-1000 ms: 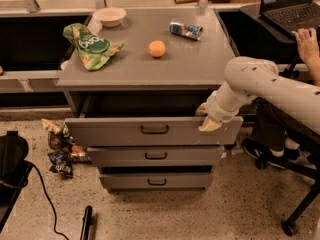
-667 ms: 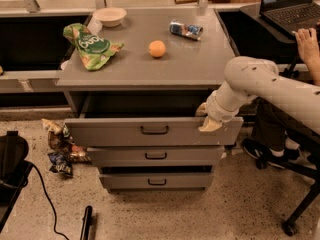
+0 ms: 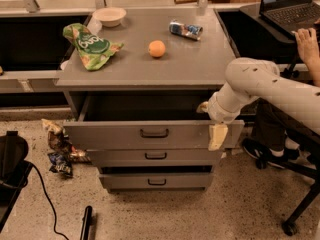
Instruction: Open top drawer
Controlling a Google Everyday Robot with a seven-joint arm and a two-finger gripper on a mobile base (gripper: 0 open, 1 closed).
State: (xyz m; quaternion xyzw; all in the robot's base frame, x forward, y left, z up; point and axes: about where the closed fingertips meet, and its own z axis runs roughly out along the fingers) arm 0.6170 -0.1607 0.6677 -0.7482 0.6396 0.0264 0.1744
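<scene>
The top drawer (image 3: 125,133) is the widest grey front, with a small black bar handle (image 3: 154,133) at its centre. It stands pulled out from the cabinet, and its dark inside shows under the cabinet top. My gripper (image 3: 210,123) is at the right end of the drawer's front panel, straddling its top edge. One cream finger (image 3: 217,136) hangs in front of the panel and the other (image 3: 202,106) sits inside the drawer. The white arm reaches in from the right.
Two shorter drawers (image 3: 156,156) (image 3: 157,182) sit below. On the cabinet top (image 3: 200,64) lie a green bag (image 3: 91,46), an orange (image 3: 157,48), a can (image 3: 185,29) and a bowl (image 3: 109,16). A person's hand (image 3: 307,41) and a laptop (image 3: 292,6) are at right. Wrappers (image 3: 57,146) lie on the floor at left.
</scene>
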